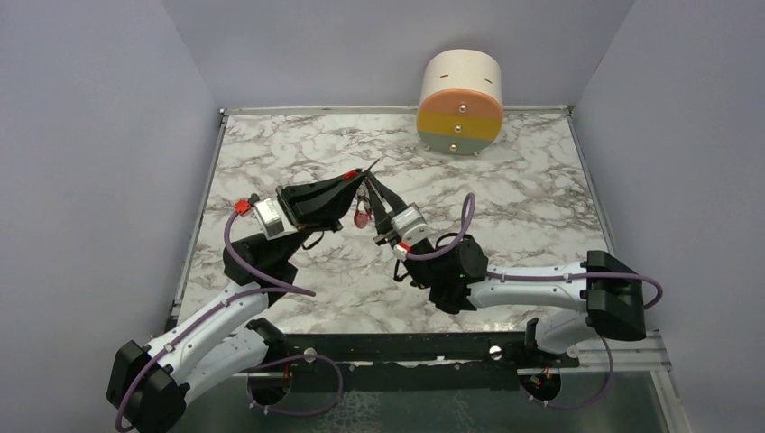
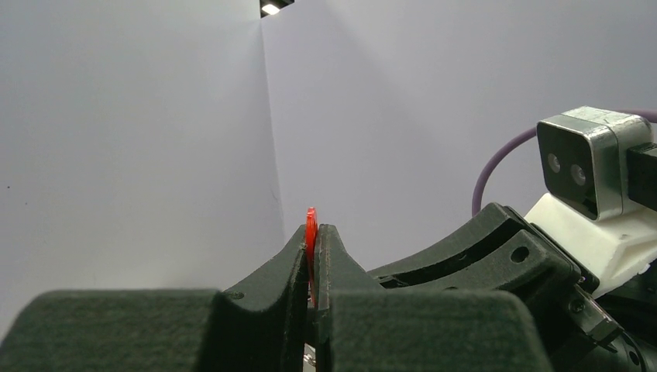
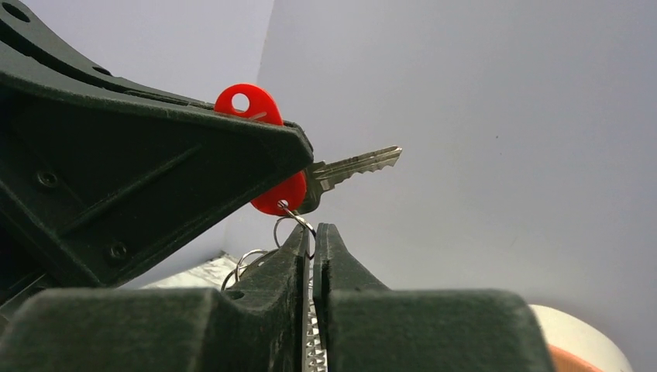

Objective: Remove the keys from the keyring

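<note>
Pulling apart from here could have gone badly. My left claw (image 2: 313, 242) was clenched on the smooth red tag (image 2: 311, 218), and a hard tug might have slid the tag out and dropped the whole bunch. Just right of the tag the silver key (image 3: 356, 164) jutted out, not yet freed, and it could have snagged. Directly below the tag my right claw (image 3: 311, 239) looked clenched on the thin keyring (image 3: 276, 230), and that wire could have twisted loose. My left arm was raised, fingers pointing rightward at the tag. My right arm angled up toward the tag from below and to its right.
</note>
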Controlling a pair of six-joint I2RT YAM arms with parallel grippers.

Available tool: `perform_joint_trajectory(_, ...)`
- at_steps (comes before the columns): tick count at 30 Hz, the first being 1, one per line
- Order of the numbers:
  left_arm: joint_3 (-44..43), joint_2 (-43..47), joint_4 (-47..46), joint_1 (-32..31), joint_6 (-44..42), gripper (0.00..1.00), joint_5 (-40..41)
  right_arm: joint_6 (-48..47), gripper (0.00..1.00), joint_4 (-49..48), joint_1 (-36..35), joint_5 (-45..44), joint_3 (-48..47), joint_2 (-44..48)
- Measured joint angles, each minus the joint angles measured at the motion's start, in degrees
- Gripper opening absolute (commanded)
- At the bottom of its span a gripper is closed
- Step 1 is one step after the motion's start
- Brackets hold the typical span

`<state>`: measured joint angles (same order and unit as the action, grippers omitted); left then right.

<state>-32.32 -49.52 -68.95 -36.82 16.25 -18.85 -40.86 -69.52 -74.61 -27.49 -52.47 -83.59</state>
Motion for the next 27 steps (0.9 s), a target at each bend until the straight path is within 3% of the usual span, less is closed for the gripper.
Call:
perform_joint_trajectory(14,0.0,-0.02,-0.46,0.02,0.37,0.04,0.02,-5.57,0.01,-8.33,-0.02,0.02,0.0,-2.99)
perform_joint_trajectory(27,1.46,-0.2,-1.97,0.07,-1.31,0.19,2.14,-8.33,0.01,-9.97,-0.04,0.81,1.38,-2.71)
